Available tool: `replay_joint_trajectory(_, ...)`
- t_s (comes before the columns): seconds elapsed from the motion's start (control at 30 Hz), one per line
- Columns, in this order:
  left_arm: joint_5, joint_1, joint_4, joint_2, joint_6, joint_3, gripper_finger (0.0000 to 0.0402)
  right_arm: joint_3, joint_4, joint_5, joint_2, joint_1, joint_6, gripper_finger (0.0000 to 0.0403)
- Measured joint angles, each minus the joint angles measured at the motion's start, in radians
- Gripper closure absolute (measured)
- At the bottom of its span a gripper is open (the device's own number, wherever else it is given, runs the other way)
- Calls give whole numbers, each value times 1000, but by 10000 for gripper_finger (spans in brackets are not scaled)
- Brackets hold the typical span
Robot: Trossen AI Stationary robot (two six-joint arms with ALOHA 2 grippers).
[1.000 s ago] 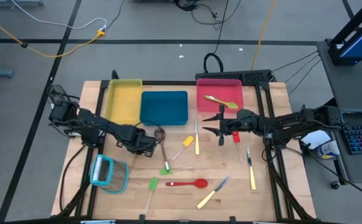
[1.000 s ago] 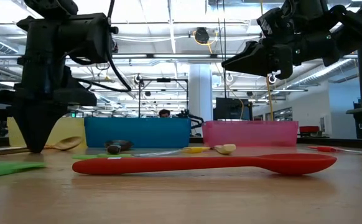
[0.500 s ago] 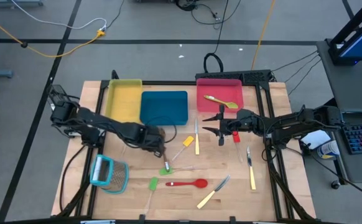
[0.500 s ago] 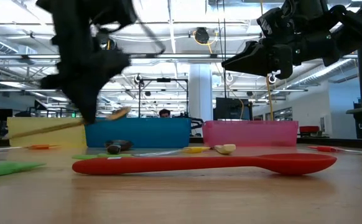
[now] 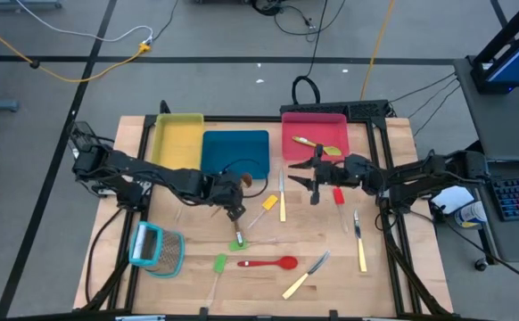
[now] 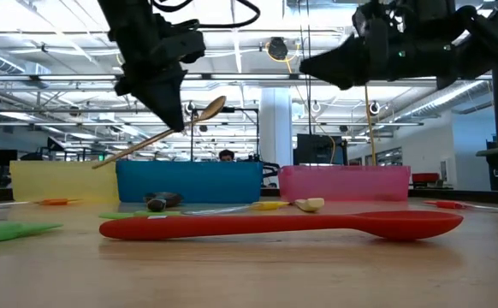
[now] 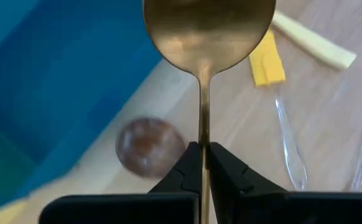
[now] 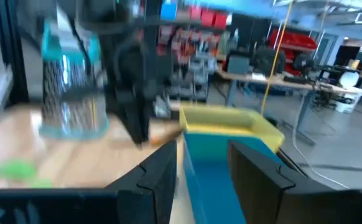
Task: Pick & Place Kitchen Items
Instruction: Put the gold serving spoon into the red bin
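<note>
My left gripper [image 5: 231,201] hangs above the table in front of the blue tray [image 5: 235,153], shut on a wooden spoon [image 6: 159,137]. The spoon's bowl [image 7: 209,28] sticks out past the fingertips. My right gripper [image 5: 308,176] hovers open in front of the red tray [image 5: 313,125], with nothing between its fingers. In that tray lies a yellow-green spoon [image 5: 317,145]. On the table lie a red spoon [image 5: 268,263], green spatulas [image 5: 219,263], a yellow spatula [image 5: 267,203] and cream-handled knives [image 5: 282,198]. My left gripper pinches the wooden spoon's handle [image 7: 201,138] between its two fingers, a short way behind the bowl. The fingers come from above, slanting down, and cross the handle. The spoon is lifted clear and tilted, bowl end [image 6: 210,109] high and the handle's free end [image 6: 102,162] lower.
A yellow tray [image 5: 177,143] stands left of the blue one. The light-blue-framed grater [image 5: 157,250] lies near the front left. A brown round spoon bowl [image 7: 148,144] rests on the wood under my left gripper. More knives [image 5: 359,242] lie at the right and front.
My left gripper has risen from the table and gone toward the right, rolling as it went. The wooden spoon has come up with it, from lying on the table to hanging clear and tilted with its bowl end raised. My right gripper has turned a little in place.
</note>
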Motion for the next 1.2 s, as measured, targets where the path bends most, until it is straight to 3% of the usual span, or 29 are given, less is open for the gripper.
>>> replay_joint_trajectory(0.1, -3, 28, 51, 0, 76, 0, 393, 9, 80, 0, 63, 0, 56, 266)
replay_joint_trajectory(0.37, -8, 86, 167, 0, 286, 0, 393, 166, 88, 11, 270, 13, 185, 266)
replay_joint_trajectory(0.5, -90, 88, 189, 0, 367, 0, 393, 239, 95, 84, 328, 18, 235, 266)
replay_joint_trajectory(0.83, -265, 84, 190, 0, 421, 0, 393, 348, 86, 220, 450, 22, 306, 266)
replay_joint_trajectory(1.07, -298, 74, 202, 0, 442, 0, 391, 382, 88, 330, 484, 21, 264, 268)
replay_joint_trajectory(1.2, -317, 63, 208, -1, 457, 0, 393, 381, 100, 342, 485, 21, 227, 293)
